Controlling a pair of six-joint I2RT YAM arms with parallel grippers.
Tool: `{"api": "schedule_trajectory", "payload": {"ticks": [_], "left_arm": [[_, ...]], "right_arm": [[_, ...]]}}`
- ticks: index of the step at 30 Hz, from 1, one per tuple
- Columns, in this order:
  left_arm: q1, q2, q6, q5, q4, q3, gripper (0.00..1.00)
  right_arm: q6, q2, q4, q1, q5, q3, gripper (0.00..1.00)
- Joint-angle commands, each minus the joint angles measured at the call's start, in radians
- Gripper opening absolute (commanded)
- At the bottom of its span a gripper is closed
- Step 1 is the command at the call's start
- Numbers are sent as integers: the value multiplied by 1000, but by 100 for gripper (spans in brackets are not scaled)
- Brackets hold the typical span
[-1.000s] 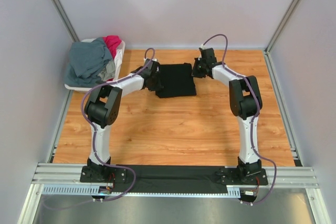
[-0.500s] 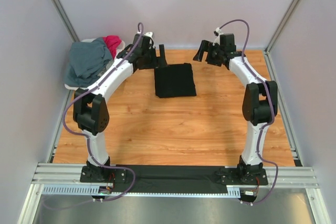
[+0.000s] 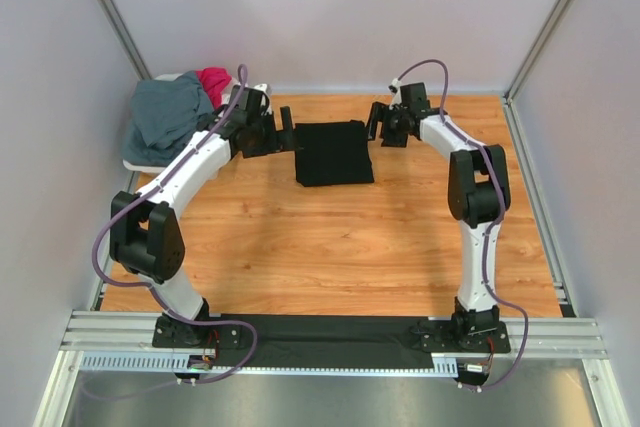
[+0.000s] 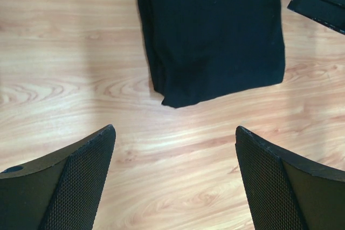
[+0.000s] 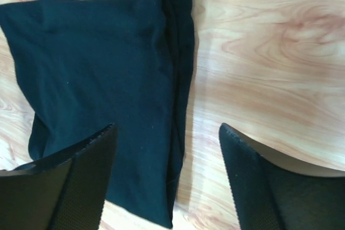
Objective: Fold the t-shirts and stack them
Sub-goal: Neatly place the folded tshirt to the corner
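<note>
A black t-shirt lies folded into a rectangle on the wooden table. My left gripper hovers just off its left side, open, with only bare wood between its fingers; the black t-shirt fills the top of that view. My right gripper hangs at the shirt's far right corner, open and holding nothing, its jaws straddling the folded edge of the black t-shirt. A slate grey-blue t-shirt and a magenta-red one are heaped in the basket.
The white plastic basket stands at the table's far left corner, against the wall. Grey walls close in the table at the back and sides. The right gripper's finger shows at the left wrist view's top right corner.
Both grippers were shut at the black shirt's edges. They let go, opened and rose, the left one well above the table, the right one only a little.
</note>
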Motion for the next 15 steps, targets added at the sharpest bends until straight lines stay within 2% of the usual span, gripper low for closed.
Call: {"api": "schedule_trajectory", "payload": {"ticks": [1, 3, 8, 15], "left_arm": [[8, -42, -5, 17, -21, -7, 97], [8, -42, -5, 13, -24, -14, 97], [11, -40, -6, 13, -32, -27, 97], [22, -34, 0, 13, -38, -27, 97]], "right_arm": [[0, 33, 1, 28, -5, 73, 76], [-3, 60, -18, 42, 9, 112, 70], [-36, 108, -82, 77, 46, 181, 64], [-62, 143, -177, 102, 182, 238, 51]]}}
